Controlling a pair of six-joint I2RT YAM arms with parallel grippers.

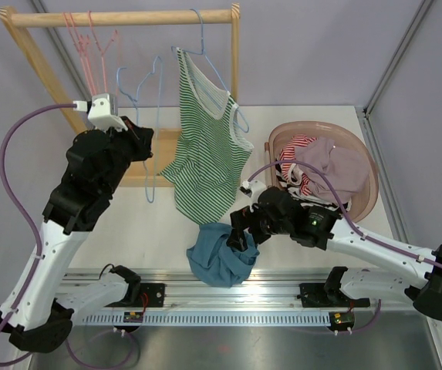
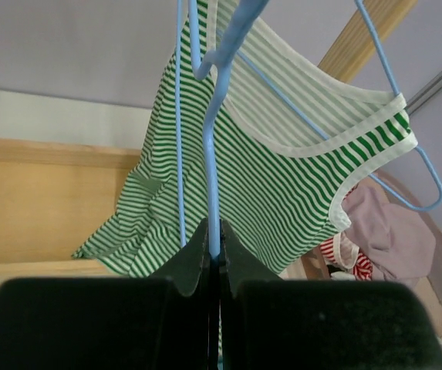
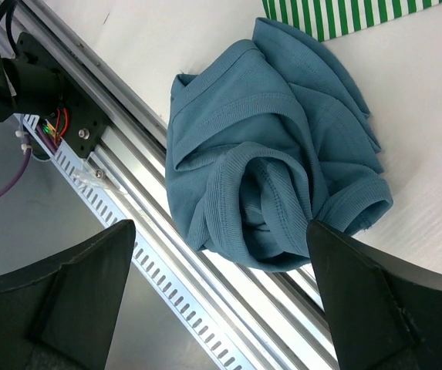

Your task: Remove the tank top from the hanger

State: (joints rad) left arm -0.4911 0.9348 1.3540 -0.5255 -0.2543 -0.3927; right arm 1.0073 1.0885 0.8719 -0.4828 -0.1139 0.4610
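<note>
**Tank top on its hanger, left fingers clamped on blue wire**

Hanging mid-scene from the wooden rack (image 1: 128, 17): the green-striped tank top (image 1: 209, 150), straps over a light blue hanger (image 2: 393, 77), hem low by the white table (image 1: 128, 223). Just left of it, raised high, the left gripper (image 2: 214, 231), fingers pressed together on a thin blue wire (image 2: 212, 177). Unclear whether part of that same hanger or of another beside it. Near and low, the right gripper (image 3: 217, 231), fingers spread wide, holding nothing, poised over a crumpled teal garment (image 3: 274, 177) at the table's near edge. To the right, a pink basket (image 1: 366, 196) of clothes. Far left on the rack, pink hangers (image 1: 89, 46).
</note>
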